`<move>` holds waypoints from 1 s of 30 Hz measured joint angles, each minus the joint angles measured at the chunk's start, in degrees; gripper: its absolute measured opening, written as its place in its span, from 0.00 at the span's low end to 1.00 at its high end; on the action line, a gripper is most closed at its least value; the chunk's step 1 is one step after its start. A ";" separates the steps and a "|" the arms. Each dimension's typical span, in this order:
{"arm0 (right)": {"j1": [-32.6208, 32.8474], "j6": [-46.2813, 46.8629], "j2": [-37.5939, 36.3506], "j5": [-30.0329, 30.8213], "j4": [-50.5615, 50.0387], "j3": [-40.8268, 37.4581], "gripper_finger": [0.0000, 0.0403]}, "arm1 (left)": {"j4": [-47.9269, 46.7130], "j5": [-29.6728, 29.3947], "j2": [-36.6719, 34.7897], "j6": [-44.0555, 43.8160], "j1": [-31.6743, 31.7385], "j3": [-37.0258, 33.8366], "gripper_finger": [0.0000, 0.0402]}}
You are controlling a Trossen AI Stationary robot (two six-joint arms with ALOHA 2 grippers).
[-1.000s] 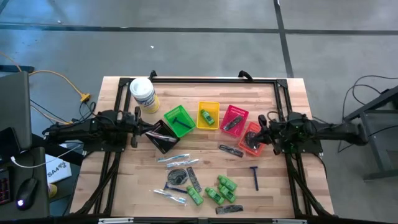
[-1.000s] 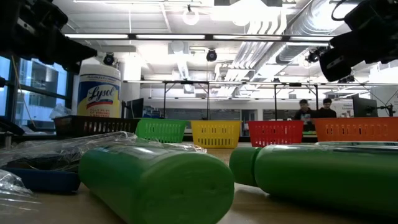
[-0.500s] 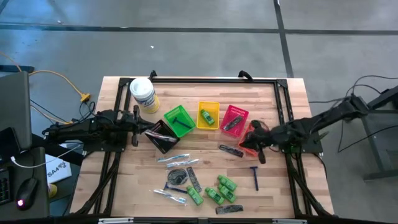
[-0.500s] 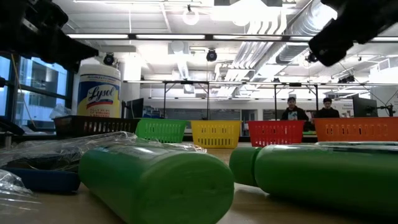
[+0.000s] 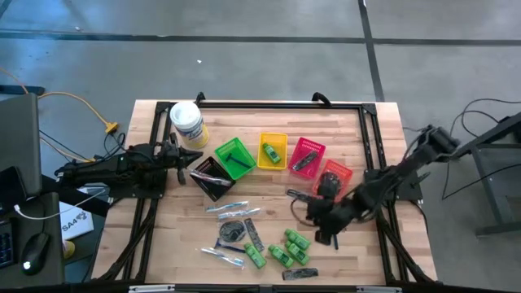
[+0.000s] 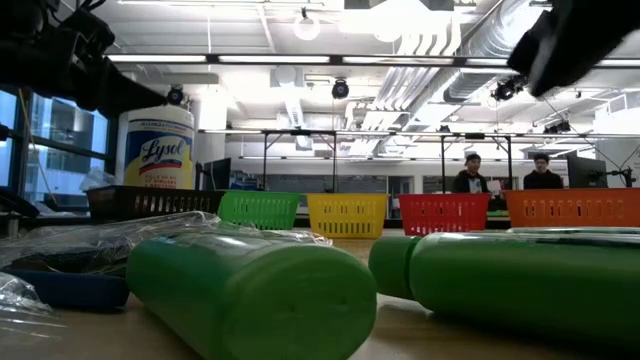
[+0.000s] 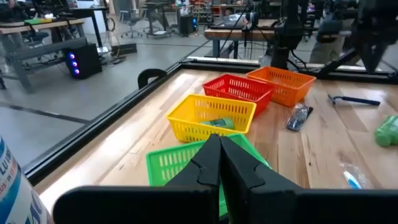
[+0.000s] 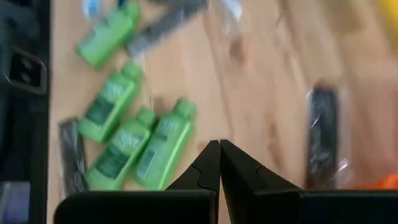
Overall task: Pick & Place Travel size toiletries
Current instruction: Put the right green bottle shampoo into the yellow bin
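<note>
1. Even, bright overhead light; shadows on the desk (image 5: 383,122) are soft.
2. Ceiling lamps (image 6: 306,24) glare in the low view.
3. Near green bottles (image 6: 250,290) are out of focus.
4. Right wrist view is motion-blurred throughout.

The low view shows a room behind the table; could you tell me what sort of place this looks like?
Probably an open lab or workshop: bare ceiling ducts, rows of workbenches, and two people at a far desk. The wooden table holds sorting baskets.
</note>
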 joint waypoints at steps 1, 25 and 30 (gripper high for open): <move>0.03 0.95 2.19 -1.14 -1.14 1.29 0.01 | -0.23 0.00 0.01 0.00 0.00 0.00 0.00; -0.98 5.99 17.25 -12.16 1.07 8.85 0.60 | -2.66 1.11 0.02 -1.09 -0.01 0.00 0.00; -0.09 7.21 21.18 -13.25 2.00 8.81 0.60 | -2.67 1.14 0.01 -1.09 0.00 0.00 0.00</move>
